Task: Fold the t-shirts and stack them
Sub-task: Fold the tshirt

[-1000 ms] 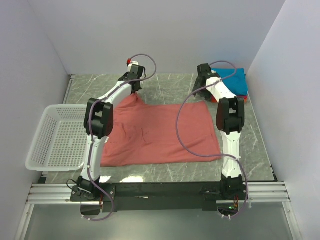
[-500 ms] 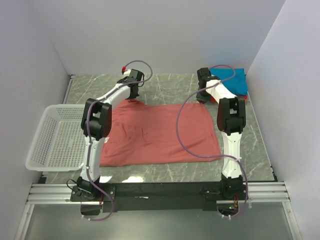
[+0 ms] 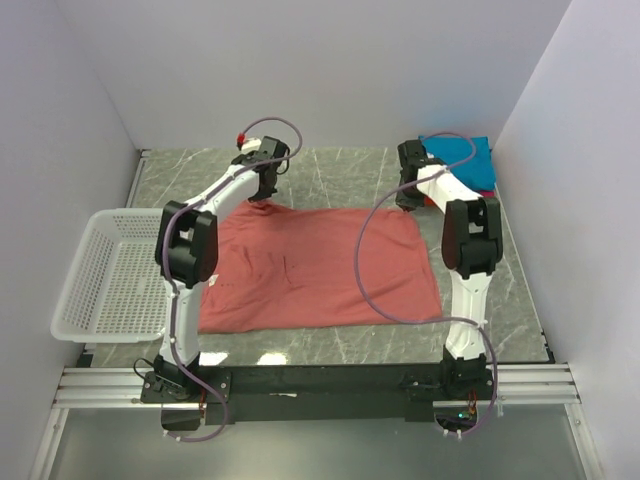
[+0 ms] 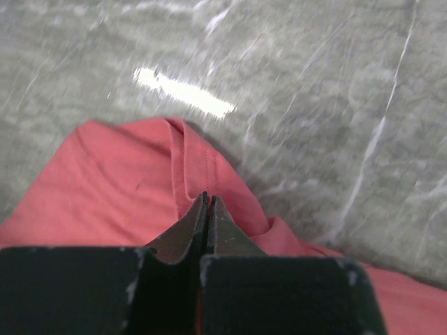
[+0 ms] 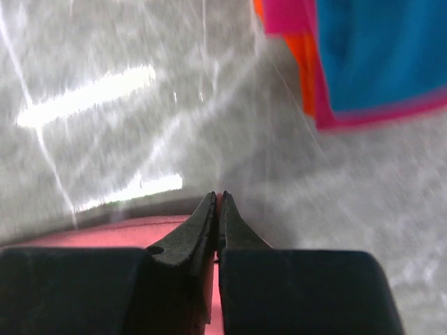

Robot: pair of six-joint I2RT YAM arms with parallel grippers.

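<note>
The left tool (image 4: pixel 208 201) is clamped on a fold at the far left corner of the salmon t-shirt (image 3: pixel 310 270), which lies flat mid-worktop (image 3: pixel 340 170). That arm is extended, with the wrist pitched down. The right tool (image 5: pixel 218 199) has just closed its jaws on the far right hem, so both far corners appear gripped, ready for folding. The folded t-shirts (image 3: pixel 465 160) lie stacked at far right.
</note>
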